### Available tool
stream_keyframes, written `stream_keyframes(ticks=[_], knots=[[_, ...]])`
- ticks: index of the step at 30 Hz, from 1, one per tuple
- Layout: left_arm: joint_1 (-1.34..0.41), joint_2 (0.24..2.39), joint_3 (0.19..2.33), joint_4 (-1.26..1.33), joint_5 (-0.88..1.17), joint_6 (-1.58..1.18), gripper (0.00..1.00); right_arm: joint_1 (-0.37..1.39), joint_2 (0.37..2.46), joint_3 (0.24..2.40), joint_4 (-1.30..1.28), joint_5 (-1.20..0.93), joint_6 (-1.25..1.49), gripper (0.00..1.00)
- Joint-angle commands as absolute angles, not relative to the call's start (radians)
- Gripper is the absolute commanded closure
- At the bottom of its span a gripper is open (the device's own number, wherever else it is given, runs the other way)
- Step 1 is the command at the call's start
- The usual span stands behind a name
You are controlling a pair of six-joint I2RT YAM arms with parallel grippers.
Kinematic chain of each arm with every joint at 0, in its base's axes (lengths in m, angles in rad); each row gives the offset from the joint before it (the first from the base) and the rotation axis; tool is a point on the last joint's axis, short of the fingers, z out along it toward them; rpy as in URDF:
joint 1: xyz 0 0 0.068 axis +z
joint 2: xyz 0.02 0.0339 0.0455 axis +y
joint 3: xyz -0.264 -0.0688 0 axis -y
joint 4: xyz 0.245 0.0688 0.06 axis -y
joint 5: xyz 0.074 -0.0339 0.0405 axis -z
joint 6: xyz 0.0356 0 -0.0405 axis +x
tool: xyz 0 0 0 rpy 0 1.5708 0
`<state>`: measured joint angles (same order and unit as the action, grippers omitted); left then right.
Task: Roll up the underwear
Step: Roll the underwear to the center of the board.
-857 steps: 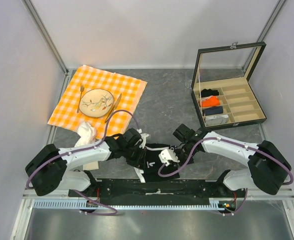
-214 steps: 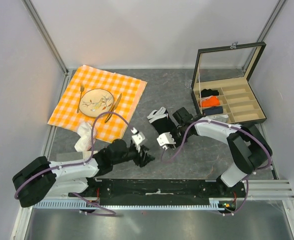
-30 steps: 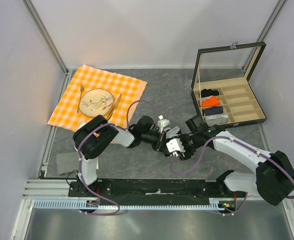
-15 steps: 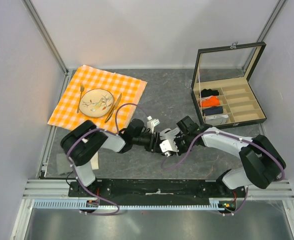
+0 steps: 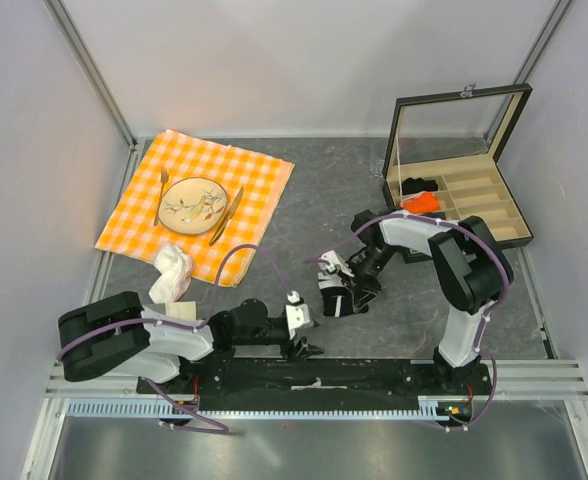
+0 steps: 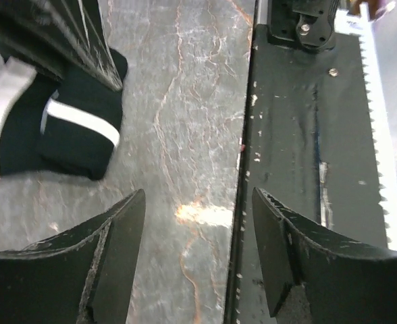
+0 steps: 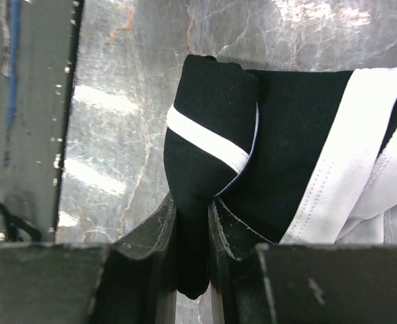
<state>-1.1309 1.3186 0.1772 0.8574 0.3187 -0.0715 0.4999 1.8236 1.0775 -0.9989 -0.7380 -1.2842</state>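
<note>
The underwear (image 7: 286,128) is a bunched black bundle with a white waistband and thin white trim, resting on the grey table. My right gripper (image 7: 193,223) is shut on a black fold at its edge. In the top view the underwear (image 5: 340,302) lies mid-table under the right gripper (image 5: 349,290). My left gripper (image 5: 304,345) sits apart from it, near the front rail. In the left wrist view the left gripper (image 6: 198,223) is open with only bare table between its fingers (image 6: 111,256), and the underwear (image 6: 70,128) shows at the upper left.
An orange checked cloth (image 5: 259,180) with a plate (image 5: 194,203), fork and knife lies at the back left. A crumpled white cloth (image 5: 172,270) sits near its front corner. An open compartment box (image 5: 484,215) holding rolled garments stands at the right. The black base rail (image 6: 300,135) runs along the front.
The left gripper has opened, let go of the underwear and pulled back toward the front rail. The right gripper has shut on the underwear and its arm has folded back.
</note>
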Motion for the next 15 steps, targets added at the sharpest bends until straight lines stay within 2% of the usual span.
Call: stream_keyframes(ticks=[1, 9, 15], knots=[[-1.226, 1.337, 0.273, 0.816, 0.077, 0.28, 0.28, 0.48, 1.925, 1.127, -1.189, -0.812, -1.333, 0.81], [-1.279, 1.549, 0.477, 0.706, 0.017, 0.478, 0.27, 0.476, 1.968, 1.137, -1.19, -0.807, -1.319, 0.8], [-1.29, 1.655, 0.534, 0.667, 0.005, 0.517, 0.27, 0.468, 1.976, 1.138, -1.19, -0.805, -1.321, 0.79]])
